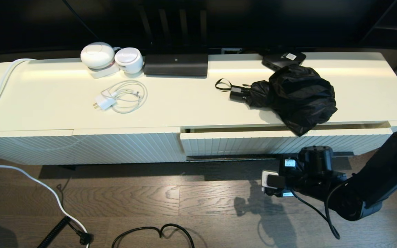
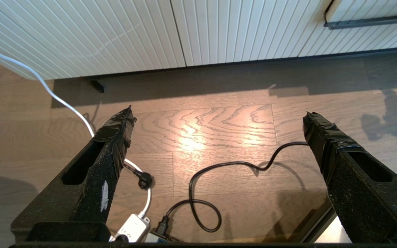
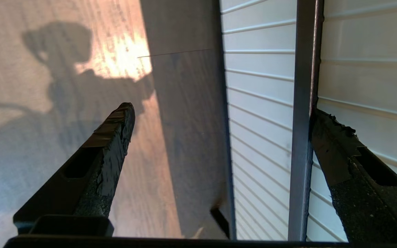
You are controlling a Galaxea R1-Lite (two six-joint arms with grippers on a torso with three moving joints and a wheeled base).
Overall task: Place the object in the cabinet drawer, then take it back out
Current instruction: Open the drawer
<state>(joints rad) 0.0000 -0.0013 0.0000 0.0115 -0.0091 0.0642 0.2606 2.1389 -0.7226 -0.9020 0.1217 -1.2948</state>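
The umbrella (image 1: 293,94) lies on top of the cabinet (image 1: 64,103), toward its right, with its bunched fabric spilling over the near edge and hanging a little into the gap of the drawer (image 1: 284,141) below it. Its short handle and wrist loop point left. Nothing holds it, so by this look neither half of the task is done: the umbrella is not in the drawer.

The drawer is pulled out only slightly; a narrow dark slot shows between its front and the cabinet top, too thin, I judge, to pass the umbrella. The step in hand appears to be opening it further. The right gripper (image 3: 219,120) sits low in front of the drawer, its fingers spread wide, one finger (image 3: 336,144) just behind the dark bar handle (image 3: 302,103) and the other well out over the floor (image 1: 150,199), so the bar stands between them but is not clamped.

The left gripper (image 2: 219,120) hangs parked high above the floor left of the drawer, fingers wide apart and holding nothing.

Left to do: widen the drawer, lift the umbrella in, then take it back out
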